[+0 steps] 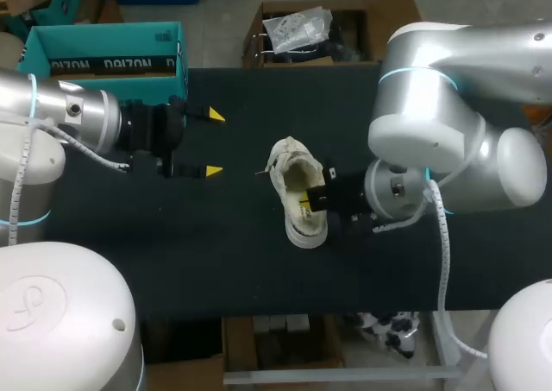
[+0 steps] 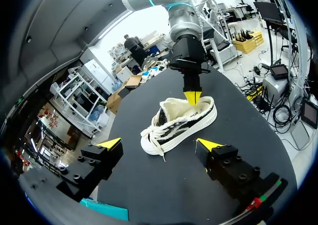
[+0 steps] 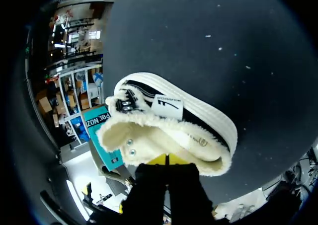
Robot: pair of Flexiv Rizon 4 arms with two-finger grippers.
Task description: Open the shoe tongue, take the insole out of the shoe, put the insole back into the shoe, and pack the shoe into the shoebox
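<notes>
Shoebox (image 1: 103, 59) stands open at the table's far left, just beyond the released left gripper (image 1: 215, 143), while the shoe (image 1: 289, 179) lies mid-table, unpacked, with the right gripper (image 3: 167, 160) starting to let go of the insole inside its fleecy collar, so the insole steps look unfinished and packing remains.

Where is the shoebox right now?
In the head view the teal shoebox sits at the far left corner of the table, just beyond the left gripper, apart from the shoe in the middle.
</notes>
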